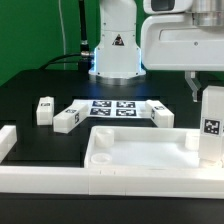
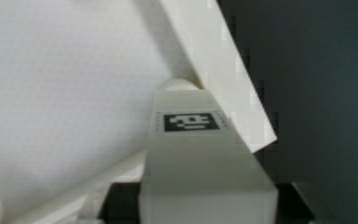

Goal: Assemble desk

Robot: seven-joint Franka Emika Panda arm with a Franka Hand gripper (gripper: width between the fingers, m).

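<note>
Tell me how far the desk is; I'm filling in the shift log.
Done: nothing looks attached yet; three loose legs lie apart from the tabletop. In hand: the gripper holds the fourth leg upright at the tabletop's corner on the exterior view's right. Left: seating it, then the other three.

Only a warning triangle [image 1: 117, 42] shows, on the robot base [image 1: 116, 64].

Black counter [image 1: 25, 95], green backdrop [image 1: 25, 30]. Tabletop [image 1: 130, 152] and border rail [image 1: 60, 182] are plain white. The white upright leg [image 1: 211, 125] at the exterior view's right bears a black-and-white square marker [image 1: 211, 127]. The marker board [image 1: 112, 107] is white with black-patterned tags.
</note>
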